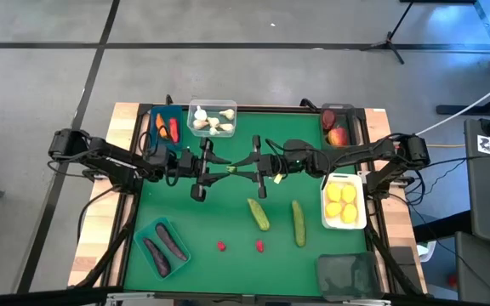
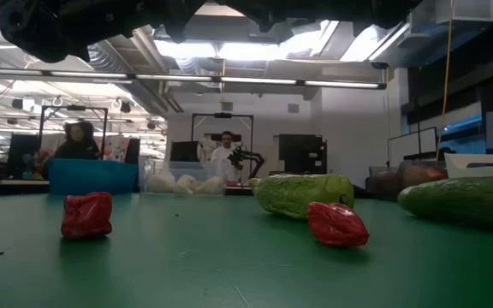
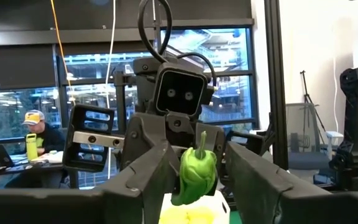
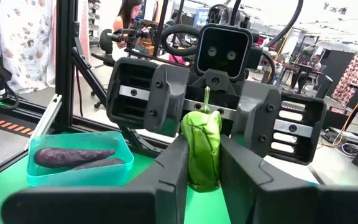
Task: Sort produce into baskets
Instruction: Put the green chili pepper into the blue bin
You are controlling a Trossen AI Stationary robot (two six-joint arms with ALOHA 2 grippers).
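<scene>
- Green pepper (image 4: 201,148) mid-air above table centre, pinched by right gripper (image 4: 202,163) for handover.
- Left gripper (image 3: 197,177) jaws flank it, part-open, prob about to take over.

The left hand (image 1: 228,169) and right hand (image 1: 238,168) meet above the worktop (image 1: 228,223) centre, a pepper (image 4: 202,146) between them. Two cucumbers (image 1: 259,214) lie near the right hand; the eggplant tray (image 1: 162,246) lies diagonally off the left hand.
</scene>
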